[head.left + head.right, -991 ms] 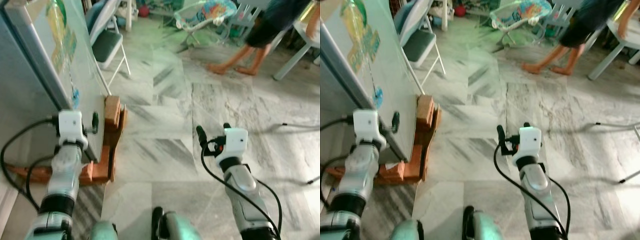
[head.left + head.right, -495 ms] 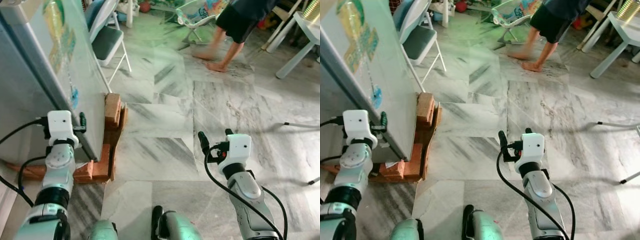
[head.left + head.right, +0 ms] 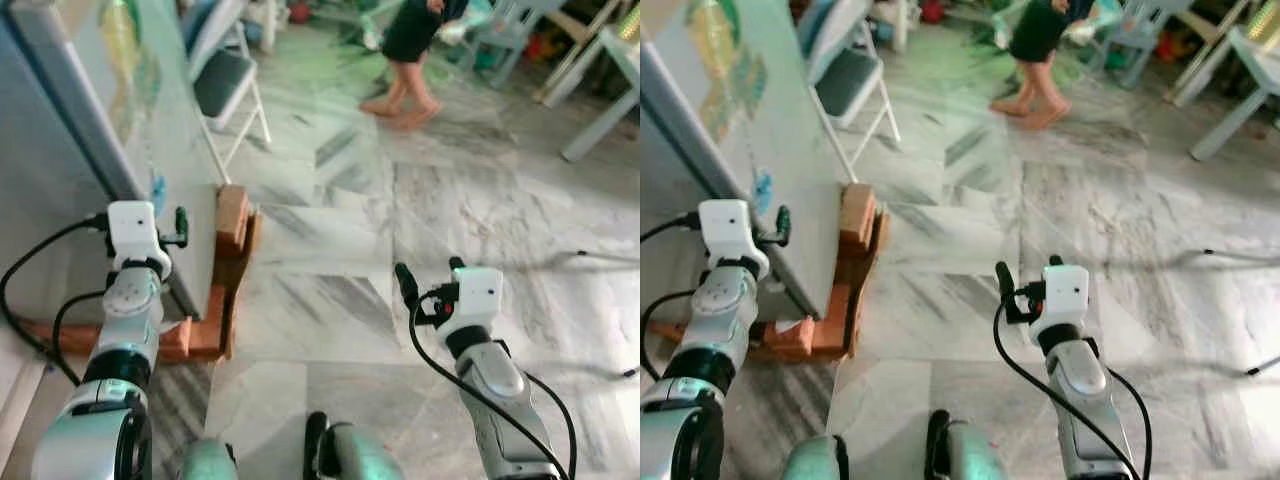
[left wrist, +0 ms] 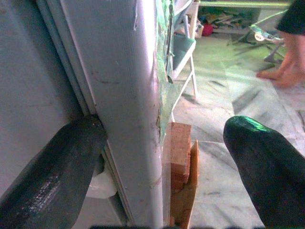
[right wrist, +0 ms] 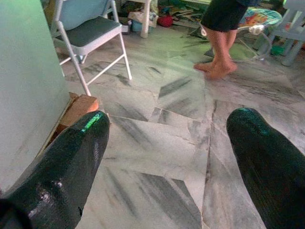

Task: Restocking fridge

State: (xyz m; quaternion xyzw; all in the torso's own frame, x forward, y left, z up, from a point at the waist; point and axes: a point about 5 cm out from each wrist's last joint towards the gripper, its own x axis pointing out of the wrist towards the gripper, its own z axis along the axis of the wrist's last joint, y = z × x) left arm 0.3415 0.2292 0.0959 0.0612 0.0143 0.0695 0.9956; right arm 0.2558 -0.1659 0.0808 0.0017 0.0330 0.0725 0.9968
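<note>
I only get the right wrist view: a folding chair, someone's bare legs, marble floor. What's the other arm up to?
Observer: The left tool is at the fridge door, open, with the door's edge between its two fingers.
Operator: Is it squeezing the door?
Observer: Not as far as I can see; floor shows between the outer finger and the door.
Operator: Anything on the door's front?
Observer: Coloured stickers, too blurred to read.

The fridge door [image 4: 126,95] looks like smooth painted metal, scuffed along its edge. Rough reddish bricks [image 3: 232,215] sit under it. The floor [image 3: 330,280] is polished, grey-veined marble. The left gripper's fingers [image 4: 52,181] are matt textured black.
</note>
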